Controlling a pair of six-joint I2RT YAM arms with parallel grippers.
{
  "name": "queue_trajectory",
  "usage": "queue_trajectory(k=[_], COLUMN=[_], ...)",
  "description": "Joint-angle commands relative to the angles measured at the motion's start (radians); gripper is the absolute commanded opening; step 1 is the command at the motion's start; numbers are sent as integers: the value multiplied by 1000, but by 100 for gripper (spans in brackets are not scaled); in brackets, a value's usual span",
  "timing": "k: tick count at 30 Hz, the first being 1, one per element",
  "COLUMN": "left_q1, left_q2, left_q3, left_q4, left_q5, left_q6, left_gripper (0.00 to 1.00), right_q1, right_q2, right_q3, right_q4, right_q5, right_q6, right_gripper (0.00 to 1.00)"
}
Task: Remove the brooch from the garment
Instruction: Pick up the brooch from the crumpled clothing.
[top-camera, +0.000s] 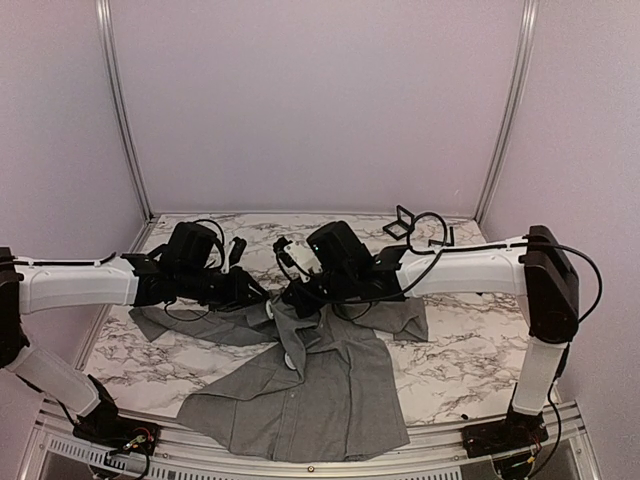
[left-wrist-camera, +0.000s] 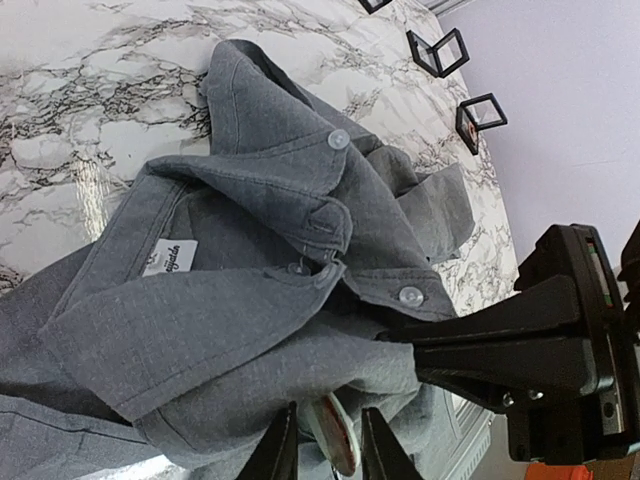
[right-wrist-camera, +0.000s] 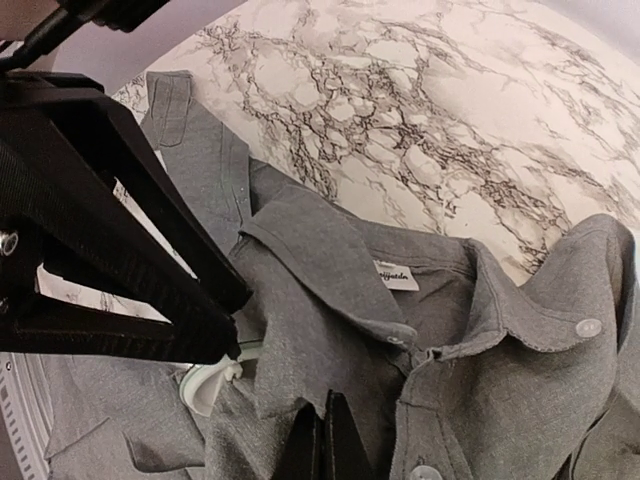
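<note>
The grey garment (top-camera: 310, 400) lies spread on the marble table, collar toward the arms. The brooch (left-wrist-camera: 340, 435), a round disc with a pale rim and a reddish face, sits edge-on on the cloth below the collar (left-wrist-camera: 200, 320). My left gripper (left-wrist-camera: 329, 410) is open, one finger on each side of the brooch with small gaps. In the right wrist view the brooch (right-wrist-camera: 205, 385) shows white just under the left fingers (right-wrist-camera: 200, 300). My right gripper (right-wrist-camera: 325, 398) is shut on a fold of the garment (right-wrist-camera: 520, 380) beside the brooch, lifting it a little. Both grippers meet over the collar (top-camera: 285, 305).
Small black open-frame stands (top-camera: 405, 222) sit at the back right of the marble table (top-camera: 470, 350); three of them (left-wrist-camera: 437, 52) show in the left wrist view. Pale walls and metal posts close in the back and sides.
</note>
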Motion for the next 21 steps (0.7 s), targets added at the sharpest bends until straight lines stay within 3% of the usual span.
queue_trajectory(k=[1, 15, 21], left_q1=[2, -38, -50], left_q2=[-43, -48, -28], left_q3=[17, 15, 21], left_q4=[-113, -126, -117], left_q5=[33, -14, -38], left_q6=[47, 29, 20], left_gripper=[24, 29, 19], right_q1=[5, 5, 5], right_q2=[-1, 25, 24], right_q3=[57, 95, 95], right_q4=[-5, -24, -24], right_q5=[20, 13, 13], right_q6=[-11, -14, -12], right_gripper=[0, 0, 0])
